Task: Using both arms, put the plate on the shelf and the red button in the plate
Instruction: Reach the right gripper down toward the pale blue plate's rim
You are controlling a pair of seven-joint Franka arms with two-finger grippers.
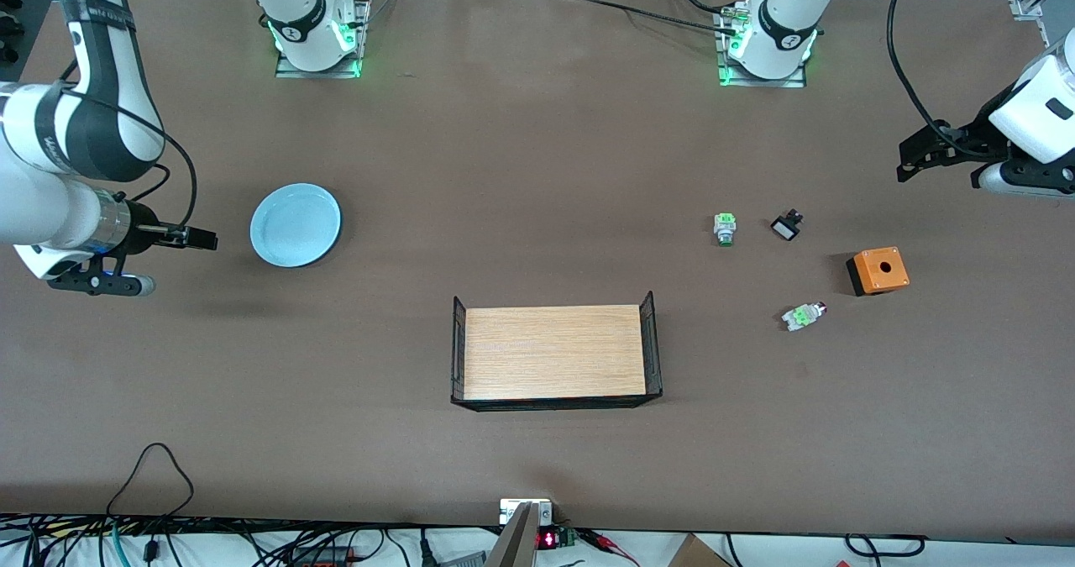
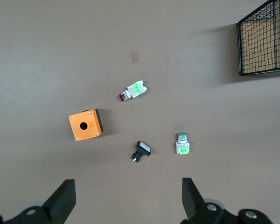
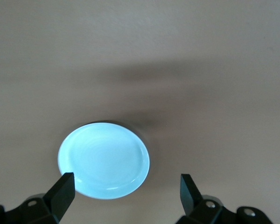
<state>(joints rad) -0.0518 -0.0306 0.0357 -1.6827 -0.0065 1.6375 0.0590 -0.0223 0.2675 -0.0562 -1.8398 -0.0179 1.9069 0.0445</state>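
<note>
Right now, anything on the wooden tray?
Nothing: the wooden tray shows bare board between its black mesh ends. What lies under the board cannot be seen.

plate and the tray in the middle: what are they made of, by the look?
Plate: likely glazed ceramic or glossy plastic; smooth pale blue surface with sheen in the right wrist view. Tray: wood-look board floor with visible grain, matte; end walls are black wire mesh, probably coated metal.

Brown table (image 1: 537, 147) carries plate (image 1: 296, 224), tray (image 1: 554, 352), red button (image 1: 804, 316), orange box (image 1: 878, 270).
</note>
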